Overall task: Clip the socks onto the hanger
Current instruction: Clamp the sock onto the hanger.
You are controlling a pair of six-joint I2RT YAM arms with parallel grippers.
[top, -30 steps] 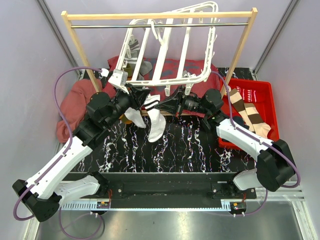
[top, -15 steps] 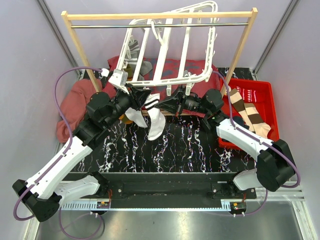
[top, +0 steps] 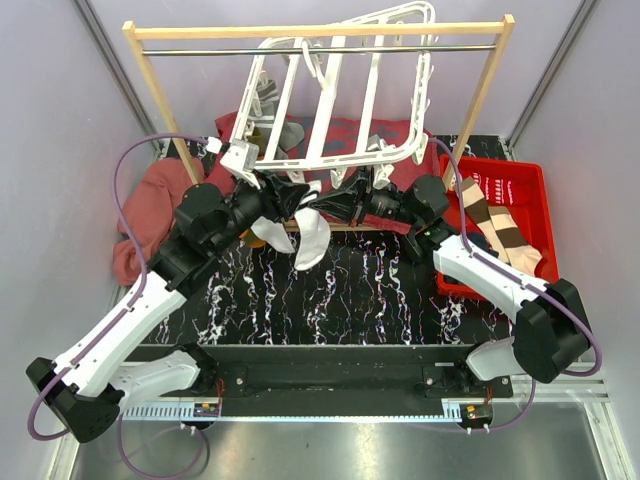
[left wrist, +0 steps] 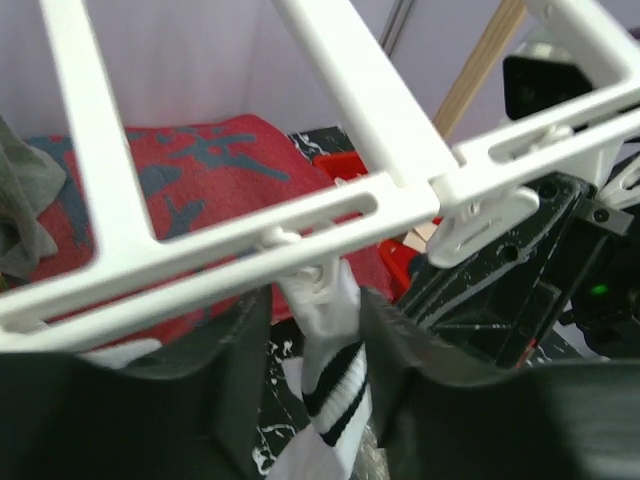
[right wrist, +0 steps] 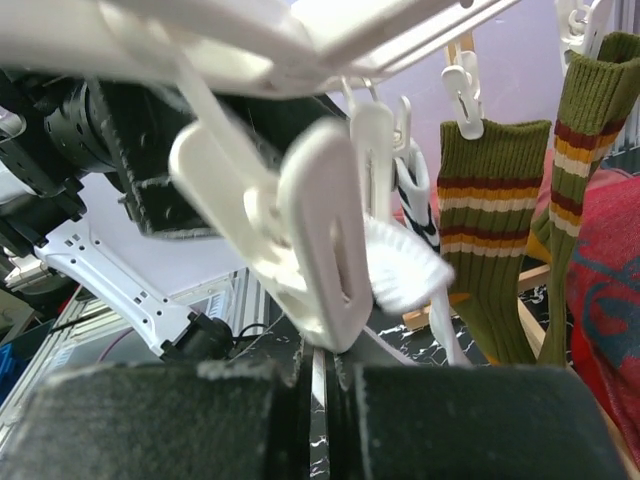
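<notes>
Since 0.5 s ago the left gripper (left wrist: 315, 340) has spread partly open, releasing the white dark-striped sock (left wrist: 335, 390). It now hangs mid-frame from the white plastic frame hanger's (left wrist: 330, 215) clip (left wrist: 318, 282), so more than 1 sock looks clipped. The right gripper (right wrist: 318, 375) is closed tight nearby.

Facing each other nearly tip to tip, left claw (top: 287, 193) stands parted, right claw (top: 335, 203) closed.

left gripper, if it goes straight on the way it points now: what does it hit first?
Left gripper first meets the white sock with black stripes, hanging right ahead; just past it the small white plastic clip and the white plastic hanger frame. Depth unclear.
</notes>
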